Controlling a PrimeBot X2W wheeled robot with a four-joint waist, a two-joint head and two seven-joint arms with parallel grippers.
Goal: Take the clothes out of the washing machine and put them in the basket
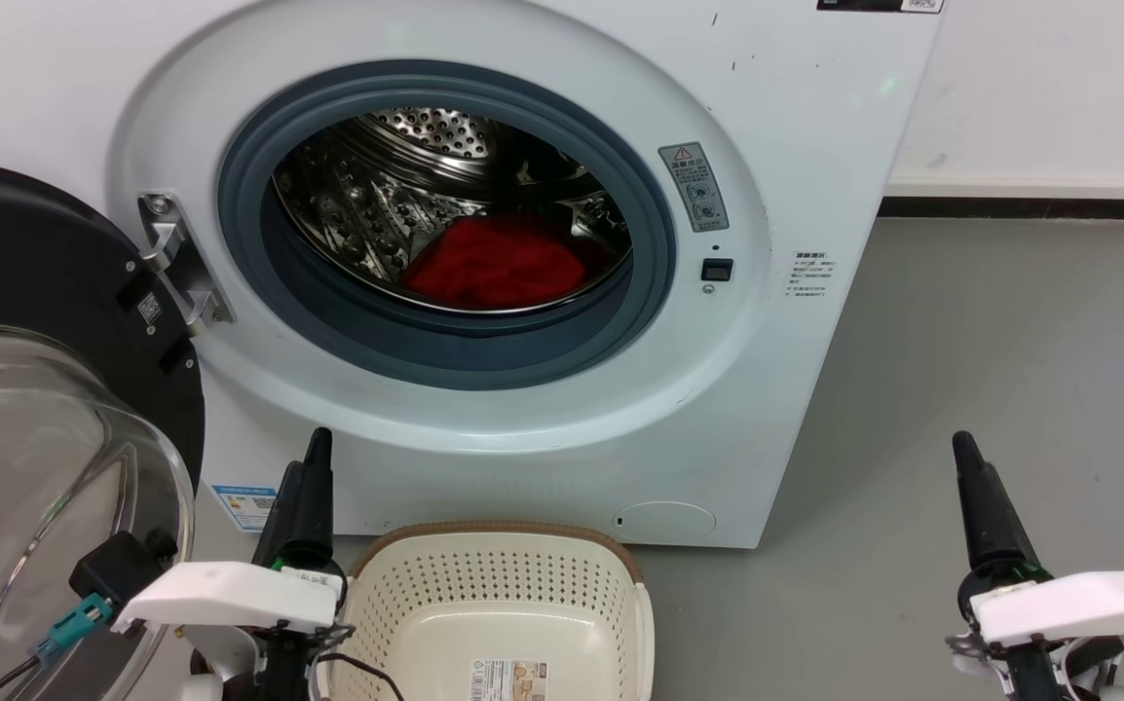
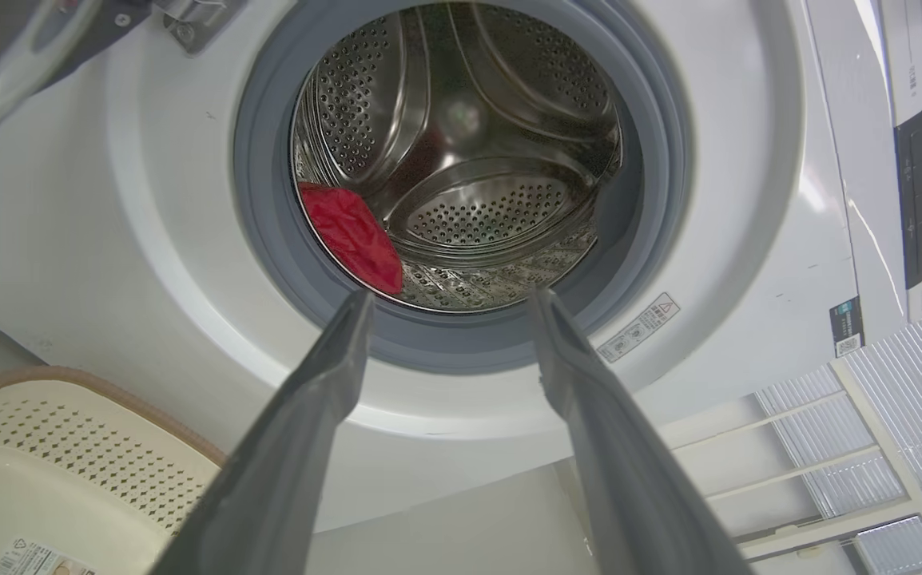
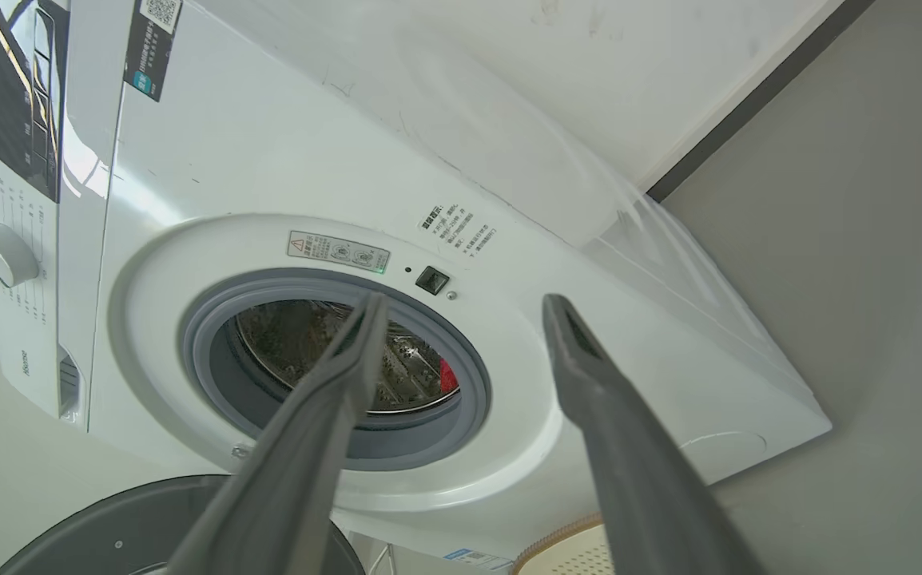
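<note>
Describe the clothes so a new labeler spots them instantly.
Find the white washing machine, its door swung open. Look through the grey-rimmed porthole into the steel drum: the clothes are the crumpled heap on the drum's floor. They are the one bright red, soft thing amid perforated metal.

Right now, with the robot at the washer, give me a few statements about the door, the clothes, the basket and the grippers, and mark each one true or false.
1. The washer door is swung open. True.
2. The red clothes lie in the basket. False: they lie in the drum.
3. The left gripper holds a garment. False: it is open and empty.
4. The basket stands on the floor in front of the washer. True.
5. The right gripper is open. True.
</note>
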